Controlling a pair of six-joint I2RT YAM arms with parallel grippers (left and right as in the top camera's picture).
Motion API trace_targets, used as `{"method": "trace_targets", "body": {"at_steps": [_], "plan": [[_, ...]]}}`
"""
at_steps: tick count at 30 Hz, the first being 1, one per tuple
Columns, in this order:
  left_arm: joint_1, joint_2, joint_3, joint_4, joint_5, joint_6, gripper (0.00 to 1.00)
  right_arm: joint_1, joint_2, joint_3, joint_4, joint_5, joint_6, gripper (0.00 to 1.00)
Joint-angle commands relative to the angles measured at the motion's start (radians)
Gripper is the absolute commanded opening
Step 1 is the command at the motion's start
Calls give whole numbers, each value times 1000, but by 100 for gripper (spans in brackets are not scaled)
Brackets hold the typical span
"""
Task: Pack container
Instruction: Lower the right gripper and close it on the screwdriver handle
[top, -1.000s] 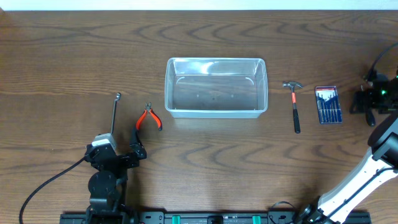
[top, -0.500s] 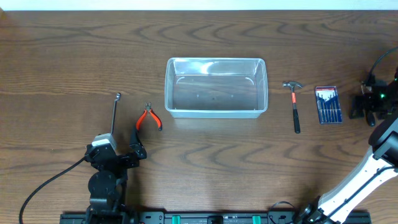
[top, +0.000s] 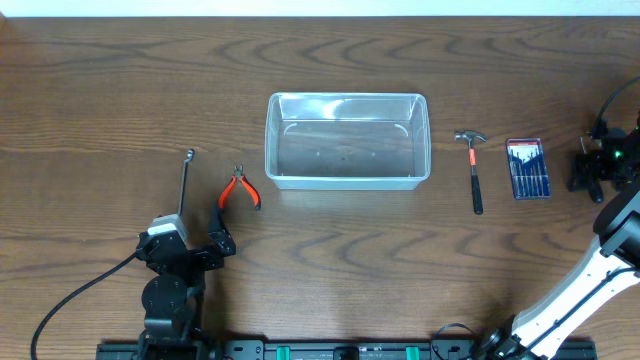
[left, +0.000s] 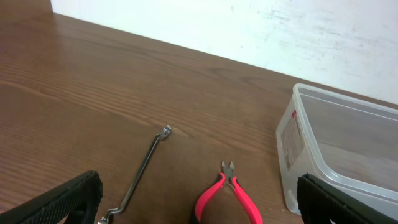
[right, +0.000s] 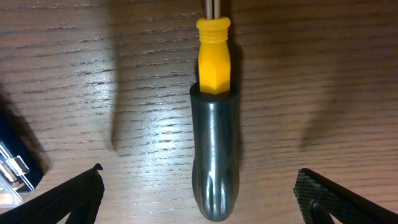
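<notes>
The clear plastic container (top: 347, 181) stands empty at the table's middle, and its near corner (left: 309, 158) shows at the right of the left wrist view. My left gripper (top: 188, 240) is open near the front left. Just beyond it lie red-handled pliers (left: 227, 194) and a thin metal wrench (left: 142, 172). At the far right my right gripper (top: 602, 166) is open and hangs low over a screwdriver (right: 214, 143) with a grey handle and yellow collar. The handle lies between the fingers, apart from both.
A small hammer (top: 474, 172) and a blue case of small screwdrivers (top: 526, 168) lie right of the container. The case's corner (right: 13, 169) shows left of the right gripper. The pliers (top: 239, 190) and wrench (top: 185, 178) sit left of the container.
The right gripper has shifted slightly to the right at the table's far right. The left arm and all the tools have stayed put.
</notes>
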Motion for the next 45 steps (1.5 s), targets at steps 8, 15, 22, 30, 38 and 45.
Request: {"method": "trace_targets", "body": {"at_steps": [8, 15, 22, 30, 38, 45], "plan": [[-5, -6, -25, -10, -8, 14, 98, -12, 8, -1, 12, 20, -20, 99], [-5, -6, -25, -10, -8, 14, 98, -12, 9, -3, 24, 20, -31, 99], [-5, -6, -25, -10, -8, 14, 98, -12, 25, -3, 34, 17, -23, 99], [-5, -6, -25, -10, -8, 14, 98, -7, 58, -3, 47, 14, -15, 99], [-5, -6, -25, -10, -8, 14, 98, -8, 58, -3, 60, 27, -15, 97], [-5, -6, -25, -10, -8, 14, 98, -7, 58, -3, 79, 27, -16, 94]]}}
